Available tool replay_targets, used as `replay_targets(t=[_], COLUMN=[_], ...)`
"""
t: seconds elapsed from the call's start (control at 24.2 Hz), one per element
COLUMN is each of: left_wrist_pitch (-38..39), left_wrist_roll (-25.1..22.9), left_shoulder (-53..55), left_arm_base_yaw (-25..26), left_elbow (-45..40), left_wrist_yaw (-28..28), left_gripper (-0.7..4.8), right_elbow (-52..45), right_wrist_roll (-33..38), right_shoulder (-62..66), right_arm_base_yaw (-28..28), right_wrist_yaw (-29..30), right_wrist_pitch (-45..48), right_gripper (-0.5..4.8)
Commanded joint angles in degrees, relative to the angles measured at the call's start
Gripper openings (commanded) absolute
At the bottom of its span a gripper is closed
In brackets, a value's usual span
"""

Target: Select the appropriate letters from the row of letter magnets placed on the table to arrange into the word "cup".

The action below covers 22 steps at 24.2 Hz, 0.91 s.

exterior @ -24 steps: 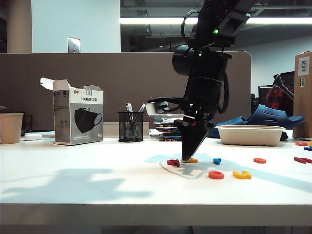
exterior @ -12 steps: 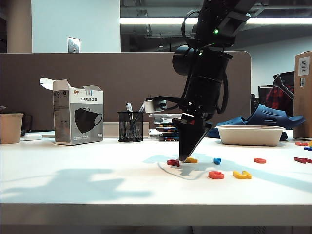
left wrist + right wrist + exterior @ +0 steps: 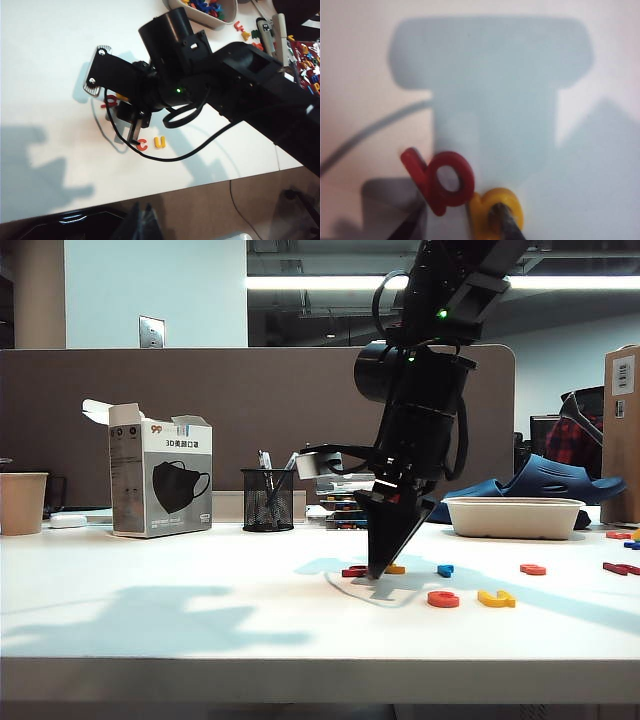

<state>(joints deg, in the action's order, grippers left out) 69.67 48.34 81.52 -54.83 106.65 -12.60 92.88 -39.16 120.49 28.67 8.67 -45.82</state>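
The right tool (image 3: 383, 568) is lowered steeply onto the white counter (image 3: 200, 620) near the middle of the exterior view, its tip at the surface. In the right wrist view its fingers (image 3: 507, 226) are seen spread apart. One dark finger lies over a yellow letter (image 3: 492, 205) and the other is set at the far side of a dark red letter (image 3: 444, 181). The two letters touch each other. Nothing is seen pinched between the fingers. The thin grey shadow of the arm's cable (image 3: 367, 135) is curved on the counter just beside the dark red letter.

The row of letters is laid across the counter: the dark red letter at one end, then the yellow letter half hidden behind the tool, a blue letter (image 3: 445, 569) and an orange-red letter (image 3: 533, 568). Nearer the front edge, an orange-red C (image 3: 443, 598) and a yellow U (image 3: 496, 597) are placed side by side, close but apart.

Of the left tool (image 3: 145, 224) only a dark, blurred tip is shown in the left wrist view, off the counter's edge over the floor. Whether it is spread or pressed together cannot be told.

At the back of the counter a mask box (image 3: 160, 480), a mesh pen cup (image 3: 267, 500), a paper cup (image 3: 22, 502) and a pale tray (image 3: 515, 517) are set well apart from the row.
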Motion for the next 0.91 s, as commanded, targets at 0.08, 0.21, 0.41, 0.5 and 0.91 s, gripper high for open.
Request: replay_targets(t=[0.08, 0.21, 0.41, 0.5, 0.91], left_wrist_pitch=[-0.1, -0.1, -0.1, -0.1, -0.1], left_wrist_roll=[0.1, 0.1, 0.1, 0.1, 0.1], left_shoulder=[-0.2, -0.2, -0.2, -0.2, -0.2], left_arm_base_yaw=[0.0, 0.0, 0.0, 0.0, 0.0], left_elbow=[0.2, 0.2, 0.2, 0.2, 0.2], left_wrist_yaw=[-0.2, -0.2, -0.2, -0.3, -0.3], left_gripper=[-0.05, -0.05, -0.05, -0.05, -0.05], right_elbow=[0.2, 0.2, 0.2, 0.2, 0.2], right_wrist_roll=[-0.3, -0.3, -0.2, -0.1, 0.8], right_shoulder=[0.7, 0.7, 0.7, 0.7, 0.7], right_arm_base_yaw=[0.0, 0.0, 0.0, 0.0, 0.0], right_wrist_yaw=[-0.2, -0.2, -1.2, -2.4, -4.3], right_wrist_pitch=[0.5, 0.6, 0.7, 0.5, -2.4], right_gripper=[1.79, 1.79, 1.63, 1.3, 0.38])
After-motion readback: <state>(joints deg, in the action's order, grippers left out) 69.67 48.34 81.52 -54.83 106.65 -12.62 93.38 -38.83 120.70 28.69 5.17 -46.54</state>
